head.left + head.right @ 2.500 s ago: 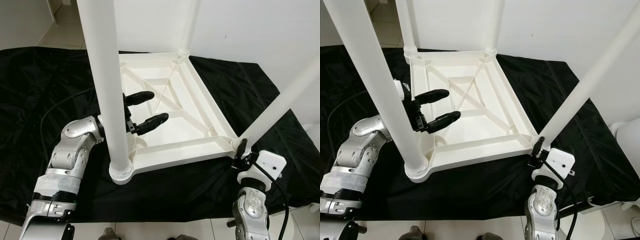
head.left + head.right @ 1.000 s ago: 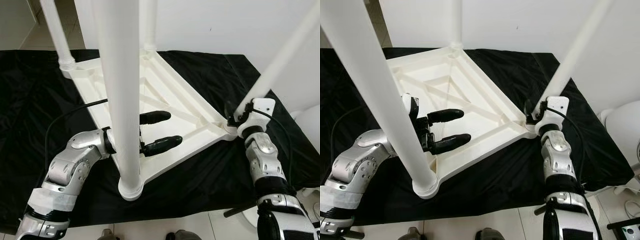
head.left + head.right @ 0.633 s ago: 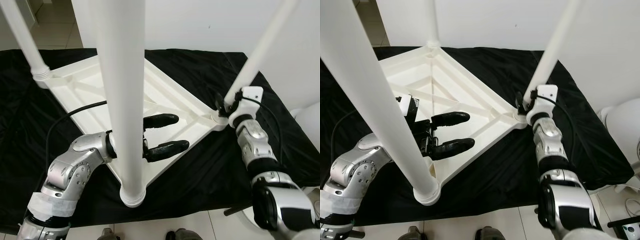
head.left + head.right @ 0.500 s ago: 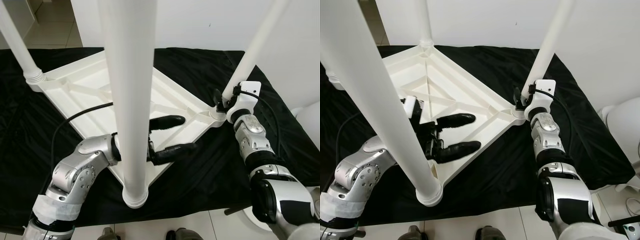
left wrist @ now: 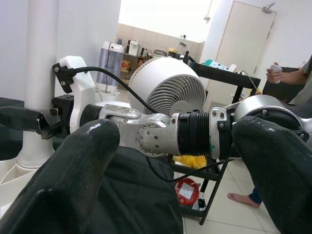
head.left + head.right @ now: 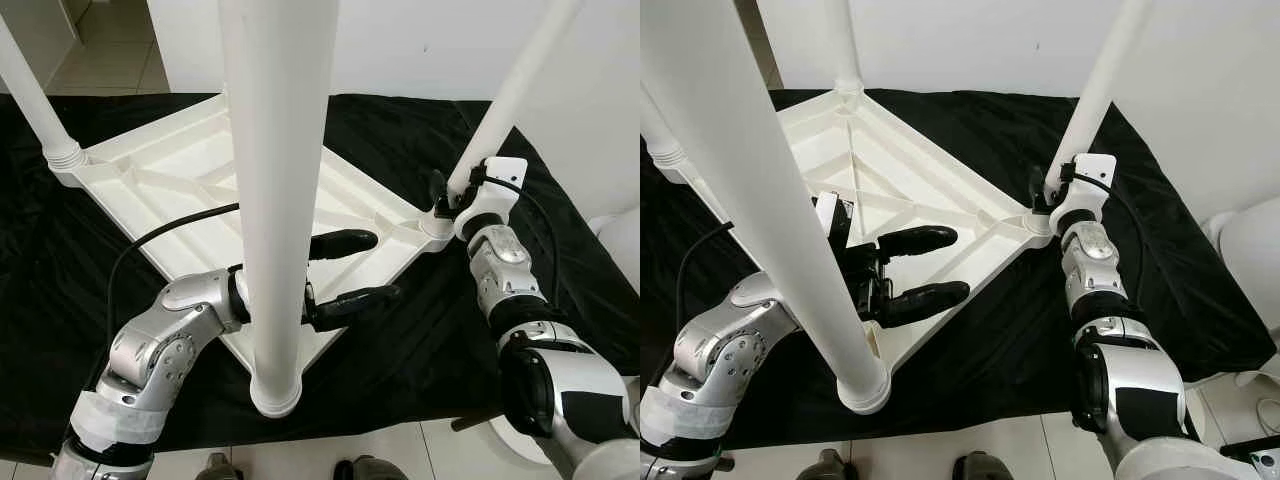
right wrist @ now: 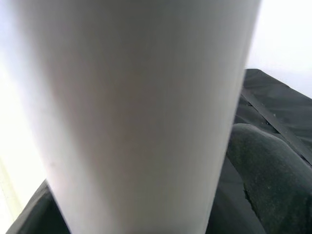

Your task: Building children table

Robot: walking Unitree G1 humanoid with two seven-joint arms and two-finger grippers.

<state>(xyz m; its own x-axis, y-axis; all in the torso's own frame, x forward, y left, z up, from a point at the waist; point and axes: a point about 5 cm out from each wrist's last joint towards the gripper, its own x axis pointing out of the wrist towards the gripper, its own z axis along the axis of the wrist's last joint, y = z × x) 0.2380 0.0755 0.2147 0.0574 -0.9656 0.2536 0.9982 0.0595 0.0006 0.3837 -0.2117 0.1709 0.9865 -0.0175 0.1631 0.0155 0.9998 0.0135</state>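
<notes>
A white plastic children's table (image 6: 190, 190) lies upside down on a black cloth, its legs pointing up. The thick near leg (image 6: 280, 200) rises right in front of me. My left gripper (image 6: 383, 265) reaches past that leg, open, with both black fingers over the table's near edge and nothing between them. My right gripper (image 6: 450, 195) sits at the foot of the right leg (image 6: 510, 90), open around it; in the right wrist view that leg (image 7: 136, 107) is between the spread fingers. Another leg (image 6: 35, 100) stands at the far left.
The black cloth (image 6: 400, 130) covers the work surface, with a white wall behind. A white rounded object (image 6: 1250, 240) stands at the right. In the left wrist view a white fan (image 5: 168, 87), a black shelf and a person (image 5: 292, 78) are beyond.
The table has swung round on the cloth, its right corner moving away from me. My right gripper went with that leg. My left gripper stayed open by the near leg.
</notes>
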